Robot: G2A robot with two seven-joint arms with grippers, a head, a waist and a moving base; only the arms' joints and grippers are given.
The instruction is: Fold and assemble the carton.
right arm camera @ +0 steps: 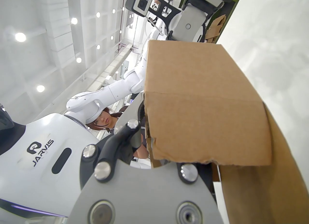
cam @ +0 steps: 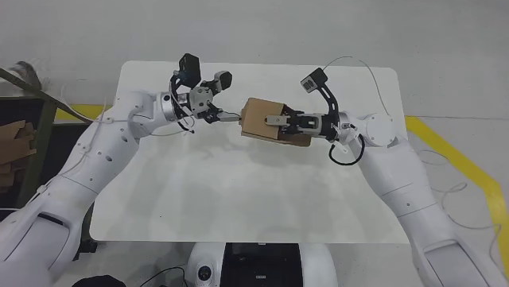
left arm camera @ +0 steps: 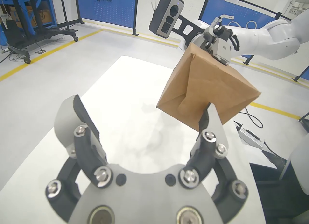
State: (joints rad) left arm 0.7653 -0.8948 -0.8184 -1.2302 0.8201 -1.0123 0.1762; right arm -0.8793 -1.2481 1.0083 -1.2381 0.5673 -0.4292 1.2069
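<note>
The brown carton (cam: 266,120) is held above the middle of the white table (cam: 238,199), partly folded into a box shape. My right gripper (cam: 278,119) is shut on one of its walls from the right side; in the right wrist view a finger (right arm camera: 131,118) presses the carton (right arm camera: 200,104) wall, with a loose flap (right arm camera: 265,186) hanging nearby. My left gripper (cam: 227,100) stands open just left of the carton. In the left wrist view the left gripper (left arm camera: 144,104) has wide-spread fingers, one fingertip (left arm camera: 210,116) close to the carton (left arm camera: 210,84) corner, touching or not I cannot tell.
Flat cardboard pieces (cam: 12,140) are stacked off the table's left side. A small grey power unit (left arm camera: 251,135) with a cable lies beyond the table's edge. Yellow floor tape (cam: 453,156) runs to the right of the table.
</note>
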